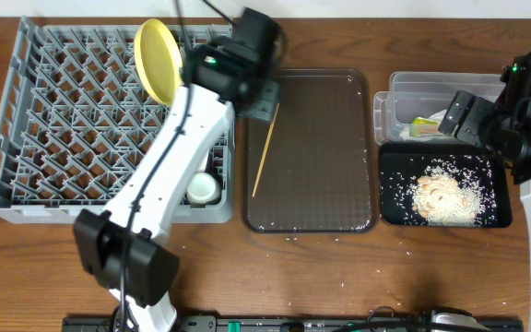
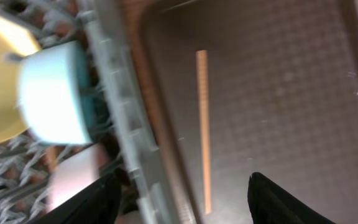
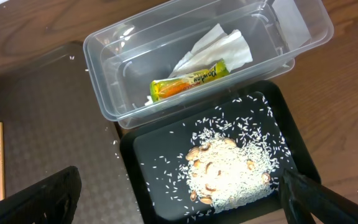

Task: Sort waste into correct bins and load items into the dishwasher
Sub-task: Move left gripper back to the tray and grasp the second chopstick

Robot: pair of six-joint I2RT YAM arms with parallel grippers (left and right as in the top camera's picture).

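Overhead, the left gripper (image 2: 182, 186) is hanging over the edge where the grey dish rack (image 1: 63, 120) meets the brown serving tray (image 1: 321, 184), fingers spread with nothing between them. The yellow plate (image 1: 158, 60) is standing on edge in the rack, the light blue bowl (image 2: 55, 93) just beside it, and one chopstick (image 1: 264, 159) is lying on the serving tray. The right gripper (image 3: 179, 180) is hovering wide apart and empty over the bins, with the wrapper (image 3: 191, 79) and paper scrap (image 3: 219, 46) lying in the clear tub (image 3: 135, 68) and the rice (image 3: 229, 171) sitting in the black tray (image 3: 148, 162).

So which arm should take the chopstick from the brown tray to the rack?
The left arm. Its open jaws hang over the chopstick on the brown tray, next to the grey rack. The right arm is farther off, over the black tray.
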